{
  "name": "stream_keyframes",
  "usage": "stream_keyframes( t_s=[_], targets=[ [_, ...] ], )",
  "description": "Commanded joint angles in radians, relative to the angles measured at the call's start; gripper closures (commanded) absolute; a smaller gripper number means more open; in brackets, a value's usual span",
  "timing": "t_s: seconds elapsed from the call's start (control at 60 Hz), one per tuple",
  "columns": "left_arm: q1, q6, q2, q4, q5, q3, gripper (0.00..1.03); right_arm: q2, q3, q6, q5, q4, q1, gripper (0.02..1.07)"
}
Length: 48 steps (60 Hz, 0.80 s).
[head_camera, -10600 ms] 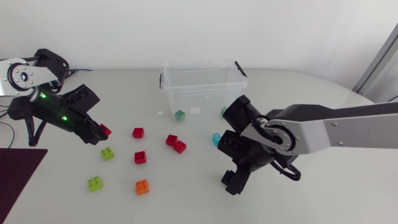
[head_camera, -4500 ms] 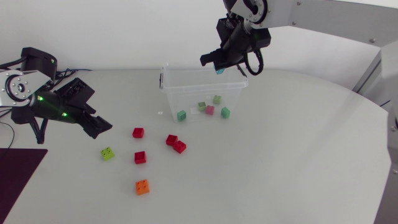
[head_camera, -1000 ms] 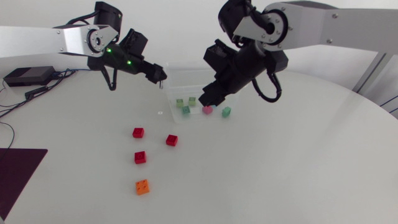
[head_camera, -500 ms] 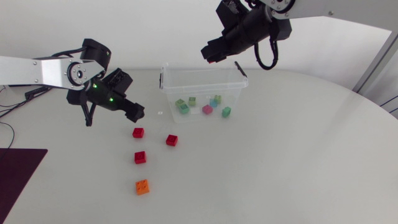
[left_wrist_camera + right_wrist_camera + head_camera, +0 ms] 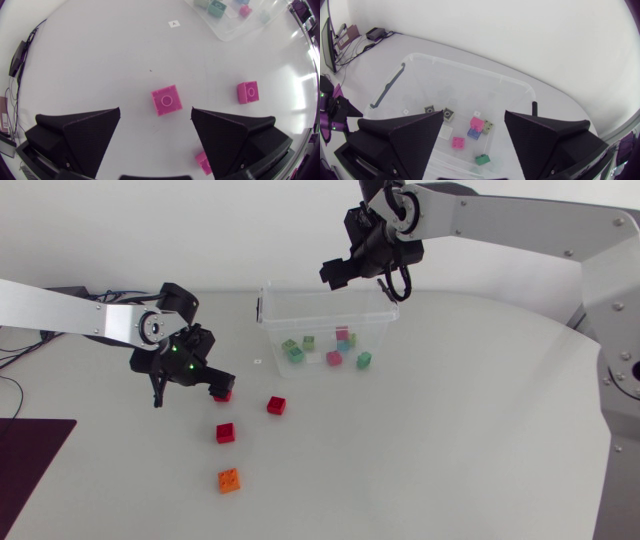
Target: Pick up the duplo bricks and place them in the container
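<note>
**Q:** Left side, quick?
**A:** Your left gripper (image 5: 155, 111) is spread wide and grasps nothing. It's low over the table (image 5: 450, 430), out in front of the container's left end. A red brick (image 5: 166, 100) lies flat in the gap between the two fingers, studs down, touching neither one.

**Q:** Other loose bricks?
**A:** Three more on the table, all apart from each other. A second red brick (image 5: 276, 405) is near the first, out past your right-hand finger. A third red brick (image 5: 226, 433) lies closer to the front edge. An orange brick (image 5: 229, 480) is nearest the front of all.

**Q:** Container?
**A:** The clear container (image 5: 325, 320) stands at the far side of the table, top open, with a black clip at each end. On its floor there's a loose cluster of small bricks, green, teal, blue and pink. The pink brick (image 5: 334, 358) and a green brick (image 5: 364, 360) lie nearest the front wall. I can't tell the exact count, as some overlap.

**Q:** Right side?
**A:** Your right gripper (image 5: 474, 114) hangs above the container, over its back rim and looking down into it at a slant. Its fingers are apart with nothing between them. That arm comes in from the right, high over the table.
</note>
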Motion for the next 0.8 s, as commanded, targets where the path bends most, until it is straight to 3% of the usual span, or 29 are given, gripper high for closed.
stream_keyframes(
  t_s=[0.0, 0.167, 0.283, 0.367, 0.417, 0.467, 0.5, 0.517, 0.65, 0.783],
  targets=[
    [-0.018, -0.061, 0.037, 0.005, -0.012, 0.035, 0.05, -0.075, -0.078, 0.052, 0.028, 0.021, 0.024, 0.08],
    [-0.041, -0.141, 0.106, 0.012, -0.034, 0.083, 0.07, -0.236, -0.319, 0.096, 0.102, 0.077, 0.098, 0.08],
    [-0.053, -0.181, 0.149, 0.018, -0.058, 0.104, 0.12, -0.294, -0.46, 0.044, 0.073, 0.07, 0.175, 0.08],
    [-0.055, -0.202, 0.189, 0.024, -0.064, 0.126, 0.23, -0.317, -0.54, 0.018, 0.031, 0.081, 0.199, 0.08],
    [-0.052, -0.213, 0.196, 0.034, -0.064, 0.129, 0.36, -0.328, -0.585, 0.013, -0.015, 0.102, 0.201, 0.08],
    [-0.052, -0.224, 0.201, 0.041, -0.064, 0.129, 0.56, -0.332, -0.614, 0.001, -0.044, 0.11, 0.199, 0.08],
    [-0.049, -0.23, 0.201, 0.041, -0.064, 0.129, 0.75, -0.332, -0.628, -0.005, -0.058, 0.111, 0.196, 0.08],
    [-0.047, -0.231, 0.199, 0.041, -0.064, 0.127, 0.78, -0.332, -0.635, -0.022, -0.079, 0.11, 0.195, 0.08],
    [-0.038, -0.208, 0.15, 0.028, -0.064, 0.107, 0.84, -0.253, -0.621, -0.139, -0.191, 0.074, 0.199, 0.08],
    [-0.013, -0.155, 0.021, 0.015, -0.045, 0.08, 0.85, -0.133, -0.565, -0.22, -0.21, 0.07, 0.219, 0.08]
  ],
)
